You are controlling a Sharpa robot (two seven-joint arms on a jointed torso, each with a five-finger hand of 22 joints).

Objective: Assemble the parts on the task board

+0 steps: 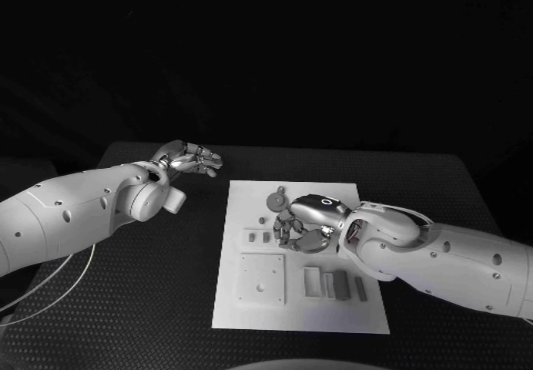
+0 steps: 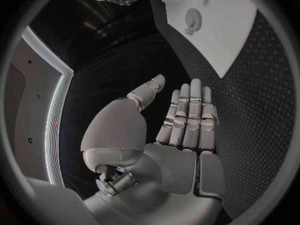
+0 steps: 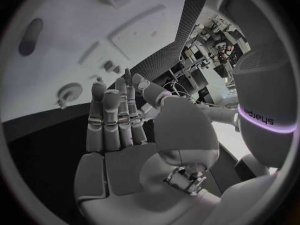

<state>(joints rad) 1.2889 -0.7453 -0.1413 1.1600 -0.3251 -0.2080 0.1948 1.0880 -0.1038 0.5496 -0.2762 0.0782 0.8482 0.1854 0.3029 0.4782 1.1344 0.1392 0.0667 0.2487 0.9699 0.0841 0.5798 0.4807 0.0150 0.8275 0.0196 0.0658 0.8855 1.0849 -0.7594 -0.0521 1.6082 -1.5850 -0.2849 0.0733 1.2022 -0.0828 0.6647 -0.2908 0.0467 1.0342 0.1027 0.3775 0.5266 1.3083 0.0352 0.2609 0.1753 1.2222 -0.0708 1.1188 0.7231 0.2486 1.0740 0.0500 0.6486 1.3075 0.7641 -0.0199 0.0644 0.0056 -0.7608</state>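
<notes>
Barely started, I'd judge: small grey parts (image 1: 331,284) lie loose on the flat white task board (image 1: 250,312), centre frame. Right hand (image 1: 302,229) hovers over it, fingers curled, most likely holding a part; left hand (image 1: 191,159) upper left, empty.

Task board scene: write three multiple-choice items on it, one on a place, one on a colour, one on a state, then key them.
1. Where is the right hand?
A. over the task board
B. off the table's far edge
C. on the left arm

2. What colour is the task board?
A. white
B. red
C. black

3. What state is the left hand in?
A. gripping a part
B. open, holding nothing
C. pressed flat on the board

Key: 1 A, the head view shows it above the board's middle. 2 A, the plate is pale against the black table. 3 B, the left wrist view shows straight fingers with nothing between them, off the board.
</notes>
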